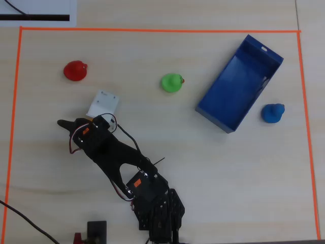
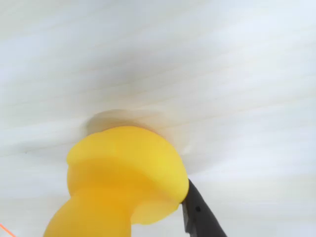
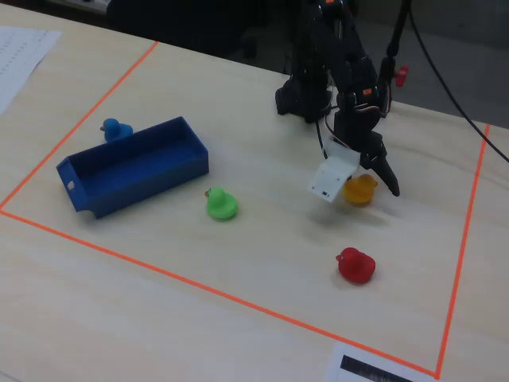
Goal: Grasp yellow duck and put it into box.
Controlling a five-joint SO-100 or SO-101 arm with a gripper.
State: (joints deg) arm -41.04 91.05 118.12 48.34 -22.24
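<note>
The yellow duck (image 3: pixel 359 191) sits on the table between my jaws. In the wrist view it (image 2: pixel 126 182) fills the lower left, and one black finger (image 2: pixel 197 212) touches its right side. My gripper (image 3: pixel 362 181) is closed around the duck, low over the table. In the overhead view the duck is hidden under the gripper (image 1: pixel 84 119) and its white camera mount. The blue box (image 1: pixel 238 84) stands open at the upper right, far from the gripper. It also shows in the fixed view (image 3: pixel 131 163) at the left.
A red duck (image 1: pixel 75 70) lies close to the gripper, up and to the left. A green duck (image 1: pixel 171 82) lies mid-table. A blue duck (image 1: pixel 273 113) sits just right of the box. Orange tape (image 1: pixel 152 30) outlines the work area.
</note>
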